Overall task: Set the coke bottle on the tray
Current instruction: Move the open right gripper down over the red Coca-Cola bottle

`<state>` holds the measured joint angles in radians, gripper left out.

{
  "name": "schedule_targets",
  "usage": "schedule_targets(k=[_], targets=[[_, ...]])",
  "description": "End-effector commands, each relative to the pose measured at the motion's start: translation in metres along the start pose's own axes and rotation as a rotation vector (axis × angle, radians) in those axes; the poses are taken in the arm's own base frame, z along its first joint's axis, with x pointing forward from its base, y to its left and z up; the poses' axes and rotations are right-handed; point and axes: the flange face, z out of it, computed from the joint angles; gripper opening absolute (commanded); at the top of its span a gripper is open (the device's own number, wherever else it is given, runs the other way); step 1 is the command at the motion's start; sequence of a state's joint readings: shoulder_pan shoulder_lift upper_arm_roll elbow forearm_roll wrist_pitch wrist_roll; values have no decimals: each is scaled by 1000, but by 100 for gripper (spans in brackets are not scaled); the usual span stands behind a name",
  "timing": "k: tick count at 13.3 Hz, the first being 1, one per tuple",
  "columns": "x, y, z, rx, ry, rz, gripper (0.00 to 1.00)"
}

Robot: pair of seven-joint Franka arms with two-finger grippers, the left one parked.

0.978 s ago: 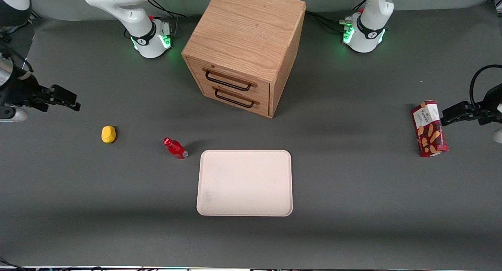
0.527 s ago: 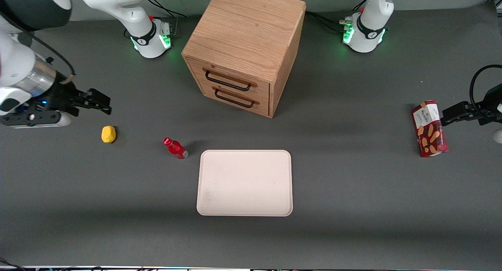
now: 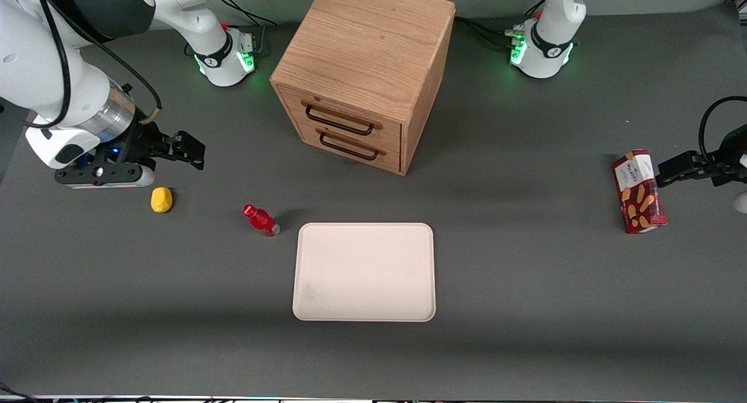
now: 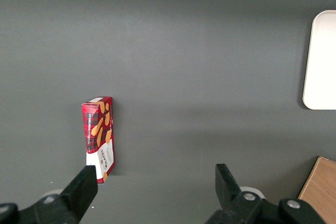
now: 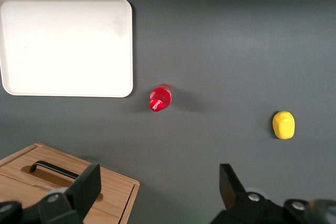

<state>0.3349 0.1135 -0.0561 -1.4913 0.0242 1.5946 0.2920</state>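
Though apart, hand (image 3: 192, 152) above coke bottle (image 3: 260, 220)

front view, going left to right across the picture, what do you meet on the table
gripper hanging open above the table → yellow lump → coke bottle → tray → biscuit box

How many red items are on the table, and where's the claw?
2: the coke bottle beside the tray; a biscuit box toward the parked arm's end. The claw hovers open near the yellow lump.

Front view high overhead, wrist views downward, sharing tray (image 3: 364, 272)
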Motion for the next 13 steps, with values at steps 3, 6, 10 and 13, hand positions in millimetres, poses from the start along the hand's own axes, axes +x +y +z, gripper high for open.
schedule_targets(k=[3, 6, 10, 13], targets=[[1, -23, -3, 16, 16, 65, 100], [2, -22, -1, 17, 16, 60, 100], [20, -27, 25, 17, 18, 7, 100], [33, -33, 54, 50, 0, -15, 100]])
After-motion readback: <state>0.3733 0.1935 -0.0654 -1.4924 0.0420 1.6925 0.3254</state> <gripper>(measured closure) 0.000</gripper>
